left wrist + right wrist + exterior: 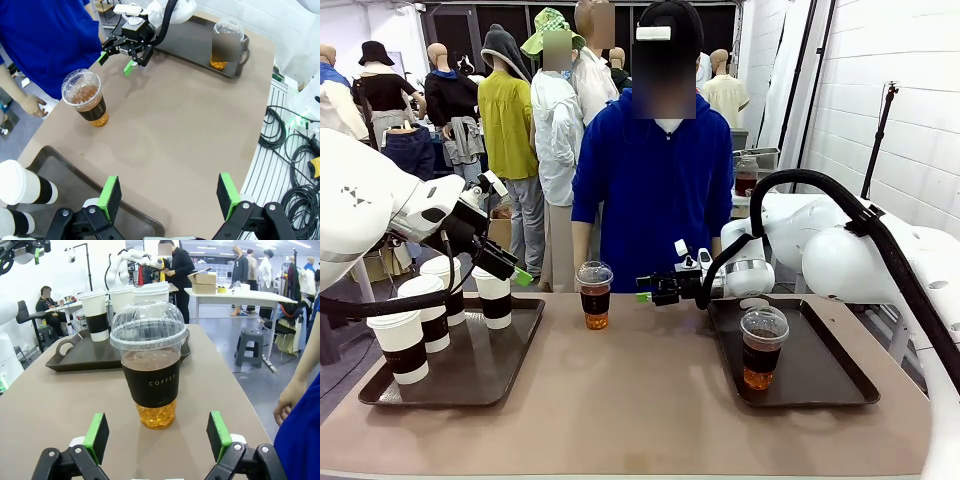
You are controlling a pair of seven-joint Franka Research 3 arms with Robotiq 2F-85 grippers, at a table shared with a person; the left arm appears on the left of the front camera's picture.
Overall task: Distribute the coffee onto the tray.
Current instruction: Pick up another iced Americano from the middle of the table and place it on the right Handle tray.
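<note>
Center frame on the tabletop, front view, a clear dome-lidded cup (pixel 595 294) stands just left of my right tool (pixel 646 292), released, fingers spread, not touching. Left tool (pixel 520 274), also released, hangs at left by the paper cups (pixel 493 296) on their tray (pixel 380 392).

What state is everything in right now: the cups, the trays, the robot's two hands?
Four white paper cups: upright, lidded, on left dark tray.
Clear dome-lidded cup: upright on bare table.
Second clear cup: upright on right dark tray.
Left hand: open, empty.
Right hand: open, facing clear cup.
</note>
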